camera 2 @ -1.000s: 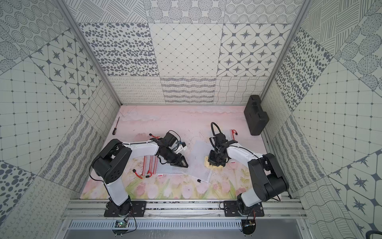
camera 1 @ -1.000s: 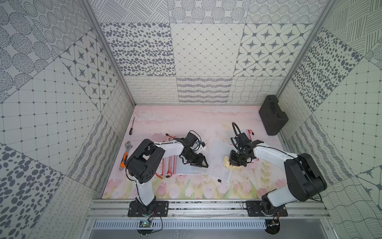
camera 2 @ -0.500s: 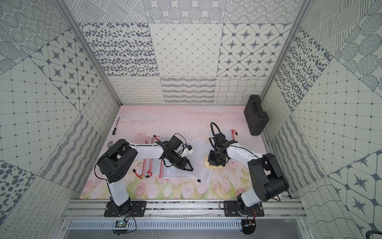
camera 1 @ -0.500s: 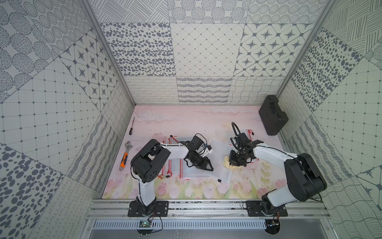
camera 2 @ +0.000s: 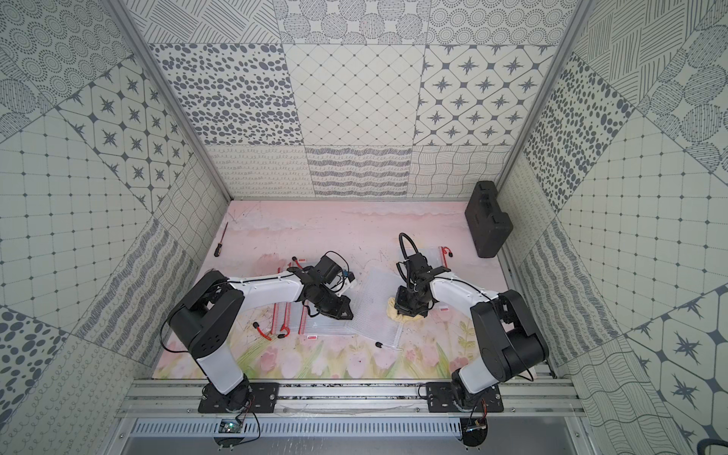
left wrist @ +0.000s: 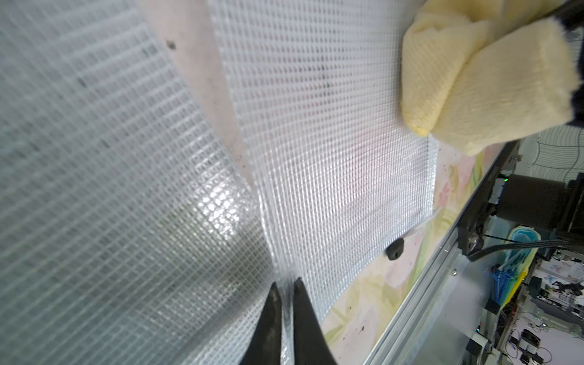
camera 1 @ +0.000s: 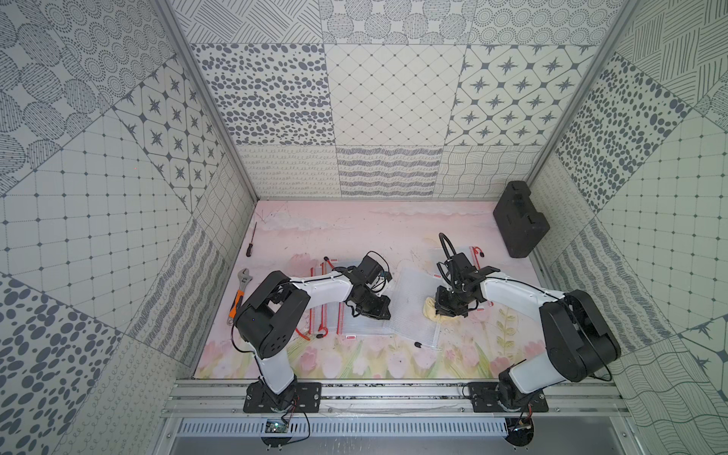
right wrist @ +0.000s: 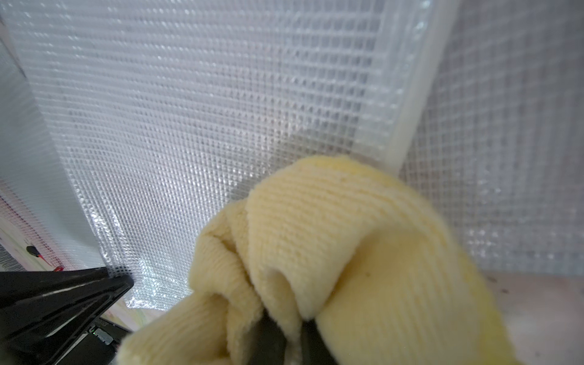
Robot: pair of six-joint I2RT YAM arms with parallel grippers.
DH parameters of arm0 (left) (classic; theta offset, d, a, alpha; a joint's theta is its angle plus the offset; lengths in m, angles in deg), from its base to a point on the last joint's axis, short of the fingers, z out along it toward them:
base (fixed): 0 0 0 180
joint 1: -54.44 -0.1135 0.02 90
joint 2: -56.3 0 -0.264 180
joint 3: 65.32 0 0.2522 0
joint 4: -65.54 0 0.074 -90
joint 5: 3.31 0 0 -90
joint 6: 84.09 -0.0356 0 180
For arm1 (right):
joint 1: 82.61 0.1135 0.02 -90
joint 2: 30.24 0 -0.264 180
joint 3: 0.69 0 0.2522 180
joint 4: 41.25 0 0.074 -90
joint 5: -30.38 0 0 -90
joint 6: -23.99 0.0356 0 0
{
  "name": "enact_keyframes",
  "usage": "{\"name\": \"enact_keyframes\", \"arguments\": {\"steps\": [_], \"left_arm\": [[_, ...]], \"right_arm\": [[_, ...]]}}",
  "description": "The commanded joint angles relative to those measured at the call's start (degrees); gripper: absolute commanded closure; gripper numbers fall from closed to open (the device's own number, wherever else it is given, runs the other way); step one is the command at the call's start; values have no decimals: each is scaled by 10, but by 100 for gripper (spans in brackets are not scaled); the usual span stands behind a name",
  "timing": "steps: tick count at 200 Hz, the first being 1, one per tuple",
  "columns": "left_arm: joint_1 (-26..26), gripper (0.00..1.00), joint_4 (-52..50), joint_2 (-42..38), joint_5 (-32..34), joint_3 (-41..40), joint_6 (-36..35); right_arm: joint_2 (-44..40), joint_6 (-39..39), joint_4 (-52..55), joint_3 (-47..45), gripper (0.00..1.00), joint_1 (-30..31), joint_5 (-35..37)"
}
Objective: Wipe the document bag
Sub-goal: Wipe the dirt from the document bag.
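Wiping in progress: a clear mesh document bag [camera 1: 413,299] lies on the floral mat [camera 1: 354,232] between two robot arms. The left gripper [left wrist: 285,289], jaws almost together, pinches the bag's left edge. At the bag's right edge, the right gripper [right wrist: 289,328] clamps a bunched yellow cloth [right wrist: 347,252] and presses it onto the mesh. Red-zipped bags [camera 1: 327,311] lie just left of the document bag, partly under it.

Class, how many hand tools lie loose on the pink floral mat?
2. A slim dark screwdriver lies by the left wall, farther back; an orange-handled silver adjustable wrench lies nearer the front, along that wall. More may hide under the mesh bags.
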Motion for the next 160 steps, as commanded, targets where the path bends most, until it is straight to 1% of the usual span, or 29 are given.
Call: {"name": "enact_keyframes", "arguments": {"steps": [1, 4, 37, 58, 67, 87, 114, 136, 160], "left_arm": [[-3, 99, -23, -5, 23, -2, 0], [-3, 100, -22, -5, 22, -2, 1], [-2, 100, -8, -11, 19, -18, 20], [0, 100, 31, -23, 19, -46, 58], [3, 100, 49, -29, 26, -60, 82], [12, 100, 95, -35, 39, -86, 124], [22, 100, 122, -34, 66, -103, 160], [33, 100, 152, -33, 77, -119, 179], [40, 100, 172, -35, 101, -143, 200]], "right_arm": [[32, -7, 3, -6, 100, 9, 16], [32, -7, 4, -5, 100, 10, 16], [26, -13, 26, 18, 100, 18, 28], [18, -21, 85, 77, 100, 48, 84], [19, -20, 98, 101, 100, 66, 96], [36, -7, 92, 137, 100, 116, 85], [91, 17, 66, 166, 100, 173, 66], [142, 32, 38, 185, 100, 194, 46], [188, 33, 23, 209, 100, 197, 35]]}}
